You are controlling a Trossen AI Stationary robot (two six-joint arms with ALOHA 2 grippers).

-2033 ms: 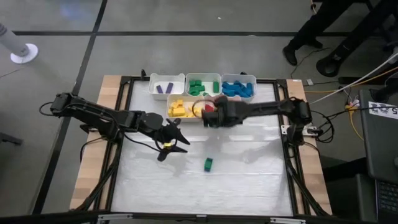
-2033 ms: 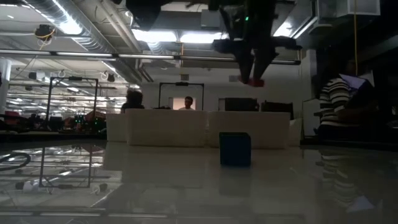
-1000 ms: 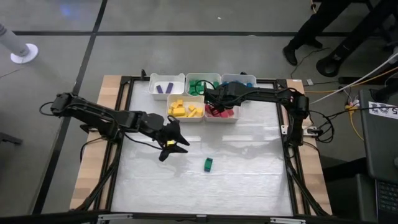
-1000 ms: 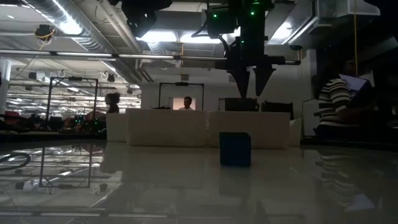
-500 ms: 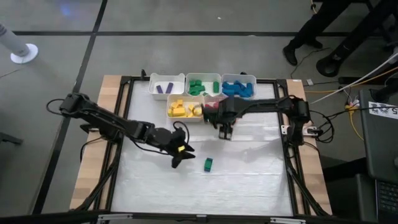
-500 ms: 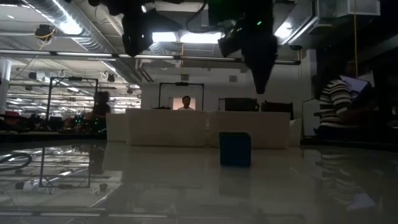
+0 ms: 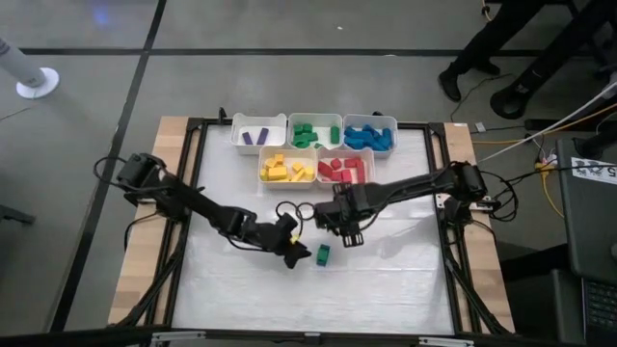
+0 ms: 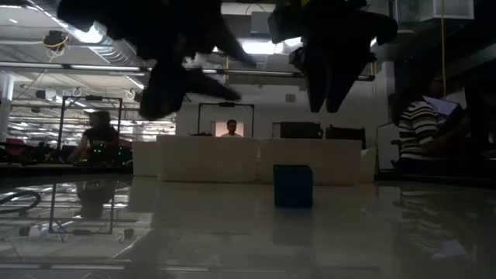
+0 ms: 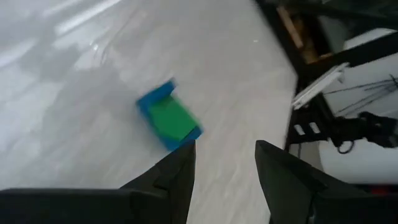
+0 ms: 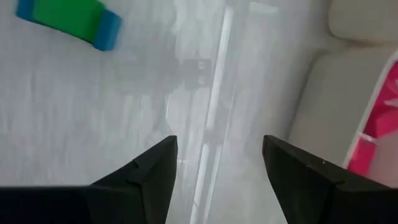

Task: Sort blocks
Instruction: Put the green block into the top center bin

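One green block (image 7: 324, 253) lies set in a blue one on the white table top, also visible in the left wrist view (image 9: 169, 118), the right wrist view (image 10: 68, 17) and the low view (image 8: 293, 186). My left gripper (image 7: 293, 246) hangs just left of it, open and empty, slanting down toward it (image 9: 224, 165). My right gripper (image 7: 348, 231) hovers a little beyond the block on its far right, pointing down, open and empty (image 10: 217, 165). The other blocks lie sorted by colour in white bins at the far edge.
Five white bins stand at the far side: purple (image 7: 241, 135), green (image 7: 315, 118), blue (image 7: 370, 118), yellow (image 7: 262, 172) and red (image 7: 339, 183). A black frame (image 7: 443, 241) borders the table. People sit in the room beyond the table.
My left gripper has gone down and toward the table's right and near edge, up to the green block, rolling as it went. My right gripper has left the bins and come toward the near edge, also turning about its own axis. The green block has stayed put.
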